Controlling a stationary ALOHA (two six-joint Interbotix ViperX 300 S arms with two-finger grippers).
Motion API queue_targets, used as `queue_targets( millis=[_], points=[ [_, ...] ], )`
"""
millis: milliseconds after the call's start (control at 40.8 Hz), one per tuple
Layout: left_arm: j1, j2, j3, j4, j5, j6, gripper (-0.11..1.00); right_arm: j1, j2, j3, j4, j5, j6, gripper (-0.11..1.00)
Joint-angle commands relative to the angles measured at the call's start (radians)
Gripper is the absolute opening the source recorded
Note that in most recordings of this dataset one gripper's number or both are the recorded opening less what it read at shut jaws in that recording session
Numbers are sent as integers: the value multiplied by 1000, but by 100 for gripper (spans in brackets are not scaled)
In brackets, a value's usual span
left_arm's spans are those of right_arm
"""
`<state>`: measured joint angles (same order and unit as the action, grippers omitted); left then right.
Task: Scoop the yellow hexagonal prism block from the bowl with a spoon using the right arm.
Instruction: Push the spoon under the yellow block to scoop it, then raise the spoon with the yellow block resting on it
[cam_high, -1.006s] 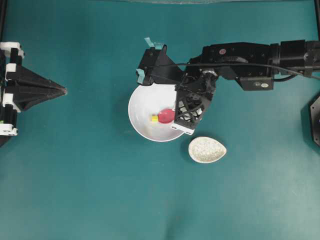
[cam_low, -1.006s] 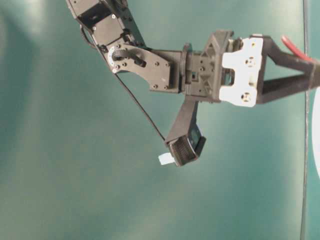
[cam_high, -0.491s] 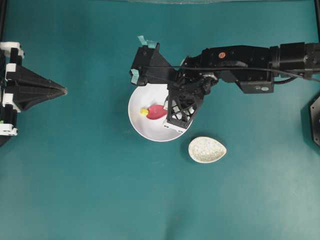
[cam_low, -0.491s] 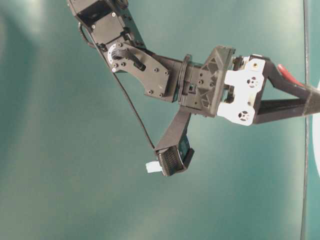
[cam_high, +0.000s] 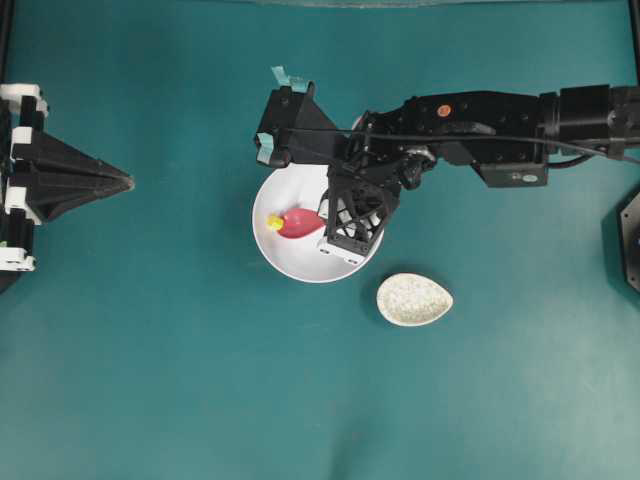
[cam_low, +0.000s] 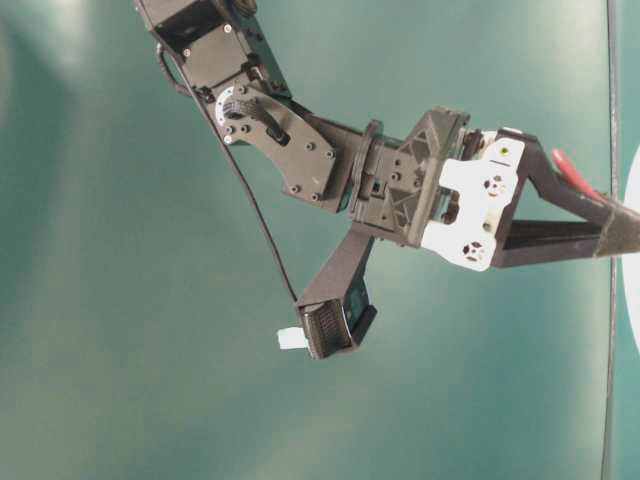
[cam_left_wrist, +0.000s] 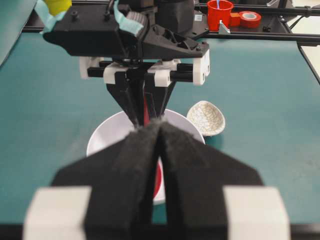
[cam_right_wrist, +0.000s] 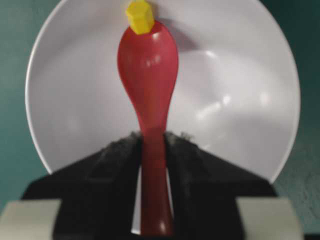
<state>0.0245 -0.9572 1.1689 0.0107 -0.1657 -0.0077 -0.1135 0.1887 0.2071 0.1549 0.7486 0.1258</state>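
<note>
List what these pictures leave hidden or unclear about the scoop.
- Overhead: the right gripper and its camera mount cover the spoon handle and part of the bowl.
- Right wrist: whether the yellow block sits inside the scoop or only at its tip against the bowl wall is unclear.
- Table-level: the frame edge cuts off the bowl; the block is unseen.
- Left wrist: the left gripper hides the bowl's middle.

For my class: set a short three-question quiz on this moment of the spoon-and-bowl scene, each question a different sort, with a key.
1. True or false: the yellow block lies deep in the middle of the red spoon's scoop.
2. What does the right pincer grip? A the white bowl; B the spoon's handle; C the speckled spoon rest.
3. Fill in: the left pincer is ____.

Key: 1 false, it sits at the scoop's tip near the bowl's wall; 2 B; 3 shut.
</note>
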Motion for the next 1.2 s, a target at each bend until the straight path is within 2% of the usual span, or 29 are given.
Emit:
queue_targets(
  millis=[0, 760, 1177],
  points=[
    [2, 8, -15, 0, -8, -2, 0, 0, -15, -23, -3, -20, -2, 22],
    [2, 8, -14, 2, -8, -2, 0, 0, -41, 8, -3, -75, 2, 22],
    [0, 6, -15, 2, -9, -2, 0, 2, -104, 126, -3, -181, 9, 22]
  ],
)
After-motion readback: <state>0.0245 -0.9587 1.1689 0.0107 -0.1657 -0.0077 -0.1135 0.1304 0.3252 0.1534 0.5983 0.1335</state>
